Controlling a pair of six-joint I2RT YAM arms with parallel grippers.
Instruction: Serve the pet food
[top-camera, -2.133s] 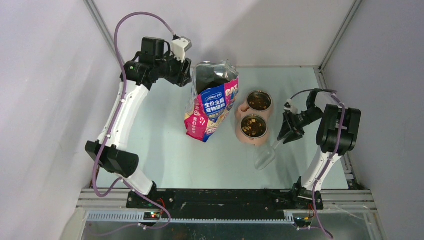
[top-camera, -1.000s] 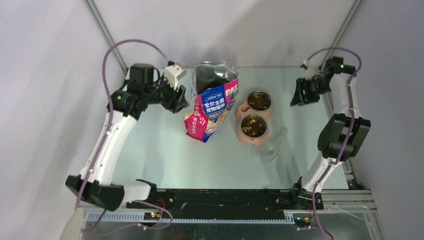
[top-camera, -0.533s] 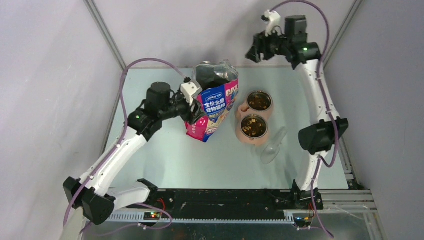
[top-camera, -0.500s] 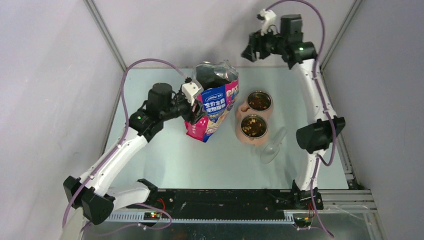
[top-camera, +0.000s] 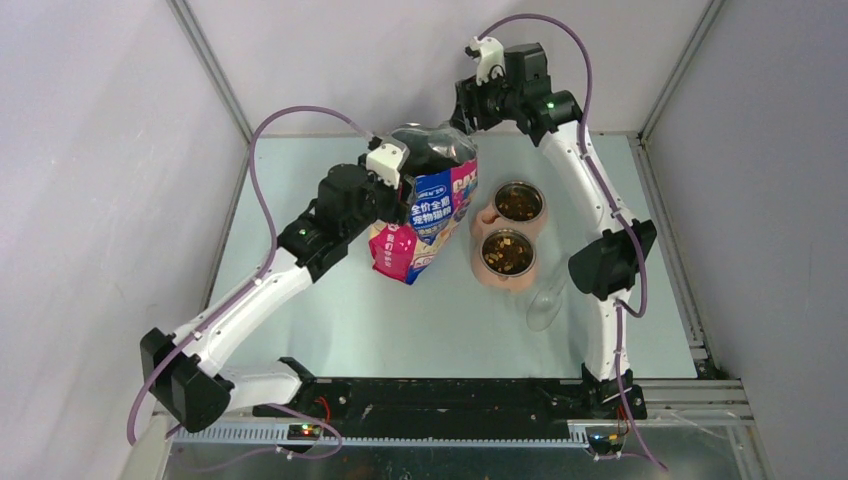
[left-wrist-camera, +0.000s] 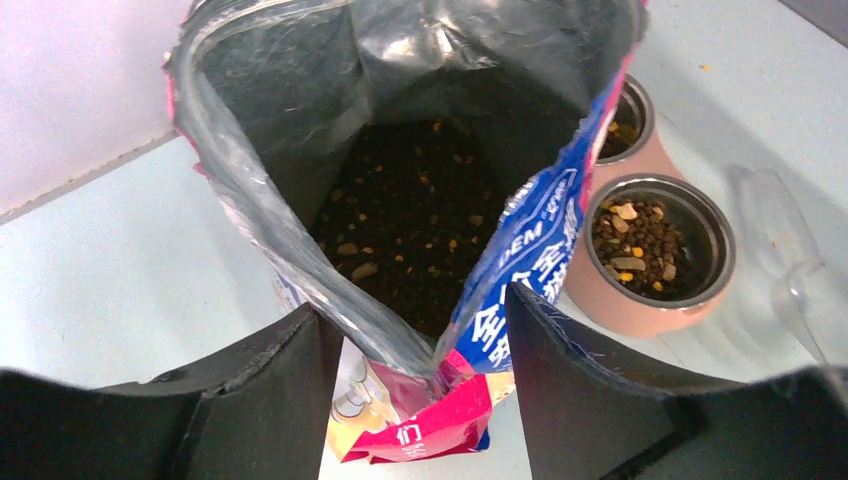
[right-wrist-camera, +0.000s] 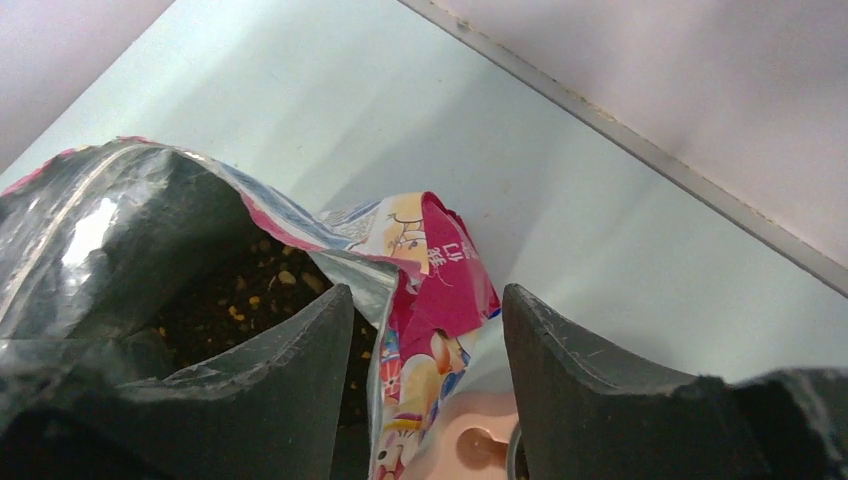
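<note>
The pet food shows as dark brown kibble inside the open pink and blue bag (top-camera: 428, 212), seen in the left wrist view (left-wrist-camera: 410, 205) and the right wrist view (right-wrist-camera: 250, 290). More kibble fills the two steel bowls (top-camera: 507, 251) (top-camera: 518, 203) of the pink feeder (top-camera: 503, 283). My left gripper (top-camera: 408, 190) is open and straddles the bag's near top corner (left-wrist-camera: 415, 380). My right gripper (top-camera: 462, 118) is open and straddles the bag's far top corner (right-wrist-camera: 428, 340). Neither holds anything.
A clear plastic scoop (top-camera: 545, 303) lies on the table to the right of the near bowl, and shows in the left wrist view (left-wrist-camera: 790, 265). The back wall edge (right-wrist-camera: 640, 145) runs close behind the bag.
My right arm let go of the scoop near the bowls and swung round the back to the bag's far top edge. My left arm moved from the back left onto the bag's left top edge.
</note>
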